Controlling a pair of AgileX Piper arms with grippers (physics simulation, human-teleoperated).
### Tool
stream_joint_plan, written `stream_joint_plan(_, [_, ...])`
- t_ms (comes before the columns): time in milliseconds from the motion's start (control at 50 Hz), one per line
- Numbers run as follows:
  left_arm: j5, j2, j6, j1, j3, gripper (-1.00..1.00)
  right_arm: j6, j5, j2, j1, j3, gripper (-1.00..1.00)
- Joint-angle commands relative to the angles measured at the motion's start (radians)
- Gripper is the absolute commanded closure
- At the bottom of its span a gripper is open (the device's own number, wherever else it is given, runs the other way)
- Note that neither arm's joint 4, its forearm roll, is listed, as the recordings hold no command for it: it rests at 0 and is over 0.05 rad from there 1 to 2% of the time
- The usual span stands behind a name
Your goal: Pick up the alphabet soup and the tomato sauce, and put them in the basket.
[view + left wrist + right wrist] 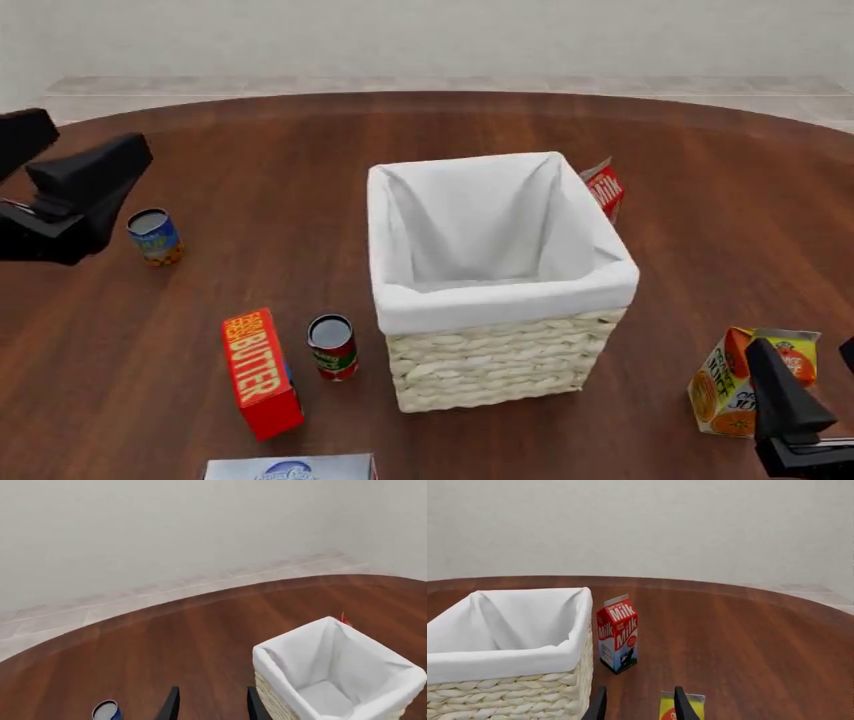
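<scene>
**Both grippers apart and empty, both cans upright on the table**

Nearest the front camera, a pale box (290, 468) with a blue mark lies at the table's near edge, cut off by the frame. Just beyond it a red butter box (259, 372) lies flat, and beside that the tomato sauce (332, 347), upright, close to the near left corner of the basket (497, 362) but not touching it. White cloth lines the basket, and nothing shows inside it.

Farther left stands the alphabet soup (155, 236), upright and well apart from the tomato sauce. In the front view the left arm's dark body sits just beside this can, towards the table's left edge. In the left wrist view the left gripper (209, 707) has its two fingers spread with bare wood between them; the alphabet soup (106, 711) stands off to one side of the fingers, outside the gap, and the basket (273, 690) lies to the other side.

The right gripper (639, 705) likewise shows two parted fingers holding nothing. An orange juice carton (675, 707) sits just past one fingertip, and a milk carton (618, 641) stands beyond, beside the basket wall. Neither can is visible in the right wrist view
</scene>
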Motion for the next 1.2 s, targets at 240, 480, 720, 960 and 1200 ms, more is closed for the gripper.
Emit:
stream_joint_plan(240, [0.116, 0.158, 0.06, -0.153, -0.137, -1.0, -0.005, -0.024, 0.026, -0.003, 0.0, -1.0])
stream_joint_plan(480, [0.204, 0.226, 0.087, -0.19, -0.194, -1.0, -0.005, -0.002, 0.005, 0.0, 0.001, -1.0])
stream_joint_plan(720, [0.34, 0.289, 0.108, -0.265, -0.269, -1.0, -0.008, -0.035, 0.037, 0.0, 0.003, -1.0])
stream_joint_plan(960, [0.437, 0.328, 0.14, -0.305, -0.307, -1.0, -0.012, -0.033, 0.035, -0.002, 0.004, -1.0])
stream_joint_plan(1200, [0.499, 0.36, 0.137, -0.326, -0.325, -1.0, -0.015, -0.037, 0.04, 0.0, 0.004, -1.0])
